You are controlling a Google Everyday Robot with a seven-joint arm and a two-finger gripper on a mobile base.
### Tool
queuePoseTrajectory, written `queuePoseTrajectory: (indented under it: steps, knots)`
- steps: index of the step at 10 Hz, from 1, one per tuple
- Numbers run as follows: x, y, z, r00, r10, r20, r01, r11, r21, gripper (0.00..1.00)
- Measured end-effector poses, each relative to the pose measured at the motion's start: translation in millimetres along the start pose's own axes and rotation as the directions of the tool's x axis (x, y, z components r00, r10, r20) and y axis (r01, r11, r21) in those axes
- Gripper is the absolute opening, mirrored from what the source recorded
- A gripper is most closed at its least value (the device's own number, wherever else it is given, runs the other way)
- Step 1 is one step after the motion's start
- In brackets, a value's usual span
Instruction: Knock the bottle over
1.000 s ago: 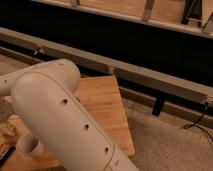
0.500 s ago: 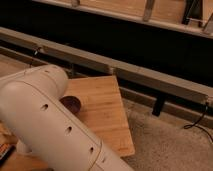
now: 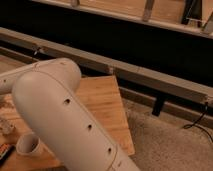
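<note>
My big white arm (image 3: 65, 115) fills the left and middle of the camera view and hides most of the wooden table (image 3: 107, 107). A thin pale, faintly speckled thing (image 3: 5, 122) shows at the left edge just above the white cup (image 3: 29, 145); it may be the bottle, and it is mostly cut off. My gripper is out of view, somewhere past the left edge where the forearm (image 3: 12, 82) leads.
A dark and orange object (image 3: 4, 154) lies at the bottom left corner. A long grey rail (image 3: 140, 75) runs behind the table, with a black wall behind it. Speckled floor (image 3: 170, 142) and a black cable (image 3: 197, 125) lie to the right.
The arm has shifted back right and now covers a dark round object seen on the table half a second ago. The white cup, hidden then, shows again at the lower left.
</note>
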Motion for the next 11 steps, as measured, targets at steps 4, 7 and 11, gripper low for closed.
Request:
queuePoseTrajectory:
  steps: [4,7,11]
  knots:
    - [2.9,3.7,-47.8,0.95,0.112,0.291,-0.081,0.99,-0.118,0.65]
    - [44.6,10.8,-52.3,0.952,0.119,0.283,-0.078,0.985,-0.152,0.65]
    - [110.9,17.1,-25.8,0.998,0.028,0.063,-0.019,0.991,-0.13,0.65]
